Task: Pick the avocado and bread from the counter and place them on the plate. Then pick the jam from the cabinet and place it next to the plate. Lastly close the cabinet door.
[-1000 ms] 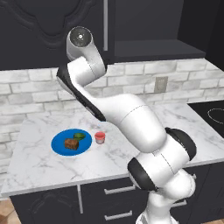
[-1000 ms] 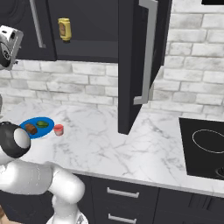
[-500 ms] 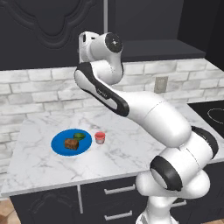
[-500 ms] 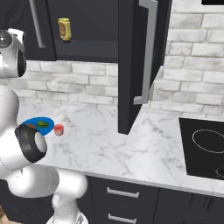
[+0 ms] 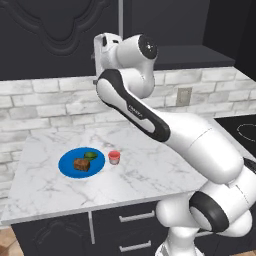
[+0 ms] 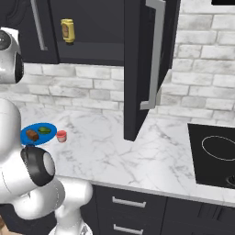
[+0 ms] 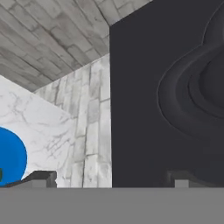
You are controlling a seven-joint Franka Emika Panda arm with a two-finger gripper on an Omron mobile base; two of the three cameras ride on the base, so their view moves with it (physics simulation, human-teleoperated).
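Jam (image 5: 114,157) beside plate (image 5: 67,167) (avocado (image 5: 90,155) partly behind bread (image 5: 81,164)).

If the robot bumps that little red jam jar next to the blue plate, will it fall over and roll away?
Probably not easily. The jam looks short and squat, standing upright on the flat counter, so a light bump would likely just slide it. If it did tip, its round sides could roll, maybe against the plate beside it.

You've got avocado (image 5: 90,155) & bread (image 5: 82,164) on plate (image 5: 67,164), jam (image 5: 114,157) just right of it on counter (image 5: 150,170); cabinet door (image 6: 137,69) open above.
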